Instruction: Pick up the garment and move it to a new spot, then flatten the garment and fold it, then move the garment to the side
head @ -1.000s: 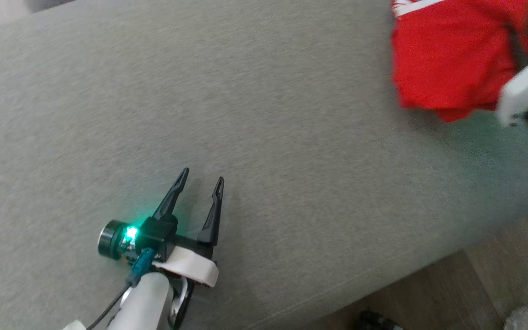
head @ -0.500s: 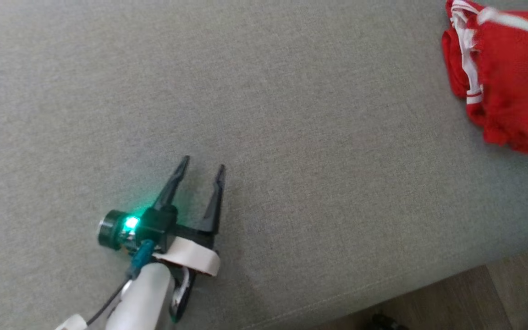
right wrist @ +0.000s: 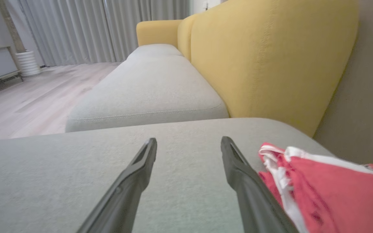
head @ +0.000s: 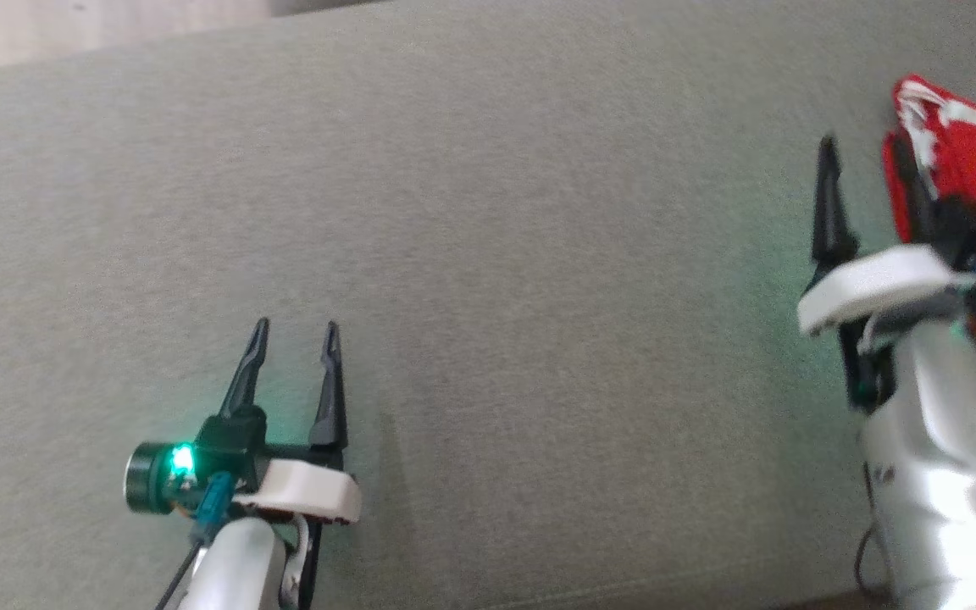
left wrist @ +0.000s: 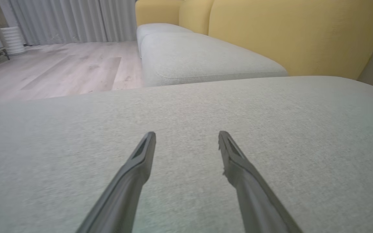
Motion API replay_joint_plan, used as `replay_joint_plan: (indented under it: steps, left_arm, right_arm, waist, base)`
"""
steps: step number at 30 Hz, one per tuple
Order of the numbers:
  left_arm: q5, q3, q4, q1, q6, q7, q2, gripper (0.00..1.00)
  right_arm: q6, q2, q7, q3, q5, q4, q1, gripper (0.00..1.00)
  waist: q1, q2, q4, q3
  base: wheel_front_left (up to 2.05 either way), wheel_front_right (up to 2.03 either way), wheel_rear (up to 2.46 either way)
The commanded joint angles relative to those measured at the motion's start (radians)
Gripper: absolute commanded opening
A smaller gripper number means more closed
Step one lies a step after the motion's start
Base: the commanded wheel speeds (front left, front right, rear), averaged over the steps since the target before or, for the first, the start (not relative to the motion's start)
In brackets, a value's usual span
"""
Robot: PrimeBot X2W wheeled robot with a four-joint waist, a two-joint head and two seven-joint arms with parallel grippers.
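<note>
Listing by size, my own stock at this moment.

- Item one, grey seat cushion point(head: 488, 212): broad, flat, bare cloth across most of the head view; ample room from 9 to 12 o'clock.
- Item two, yellow backrest point(right wrist: 270, 64): rises beyond the cushion in my right wrist view; a grey wall point(right wrist: 361, 113) at 3 o'clock of it.
- Item three, garment point(head: 975, 152): red with white trim; lies on the cushion at 2 o'clock of the head view, near the far right corner; gathered in layers, a trimmed edge toward the left; neatly folded or merely bunched I cannot tell, the frame edge cutting much of it off.
- Item four, right gripper point(head: 865, 148): at 3 o'clock; fingers spread, nothing between them; outer finger just beside the garment's trimmed edge, touching or not I cannot tell.
- Item five, left gripper point(head: 296, 326): at 7 o'clock; fingers spread, holding nothing; well apart from the garment.

Judgement: this lie suits a heap at the edge waiting to be lifted, and equally a folded piece set aside; so I name no move. Care good for either: keep my outer right finger from snagging the white trim; travel slow and level near the cloth; leave my left gripper clear of it.
</note>
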Motion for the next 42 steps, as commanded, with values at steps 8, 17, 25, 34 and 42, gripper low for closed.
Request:
replay_joint_plan:
  steps: [8,17,25,34,42]
  left_arm:
    - [0.001,0.087,-0.027,0.047,0.025,-0.004,0.006,1.00]
    - [0.017,0.143,-0.037,0.076,0.027,-0.004,0.006,1.00]
    - [0.011,0.180,-0.043,0.100,0.021,-0.004,0.006,1.00]
    - [-0.016,0.205,-0.066,0.106,-0.006,-0.004,0.006,1.00]
    - [-0.054,0.170,0.017,0.143,-0.020,0.011,-0.003,0.00]
  right_arm:
    - [-0.001,0.026,-0.011,0.064,0.080,-0.075,0.164,1.00]
    - [-0.001,0.026,-0.011,0.147,0.175,-0.110,0.230,1.00]
    - [-0.001,0.026,-0.011,0.175,0.200,-0.121,0.257,1.00]
    - [-0.001,0.026,-0.011,0.198,0.244,-0.133,0.272,1.00]
    - [0.000,0.025,0.011,0.166,0.264,-0.062,0.314,0.00]
  waist:
    - [0.0001,0.0000,0.146,-0.098]
    - [0.0001,0.0000,0.186,-0.147]
    - [0.0001,0.0000,0.182,-0.188]
    - [0.0001,0.0000,0.168,-0.191]
    - [0.0001,0.0000,0.167,-0.192]
  base:
    - [0.00,0.00,0.00]
    - [0.00,0.00,0.00]
    - [0.00,0.00,0.00]
    - [0.00,0.00,0.00]
    - [0.00,0.00,0.00]
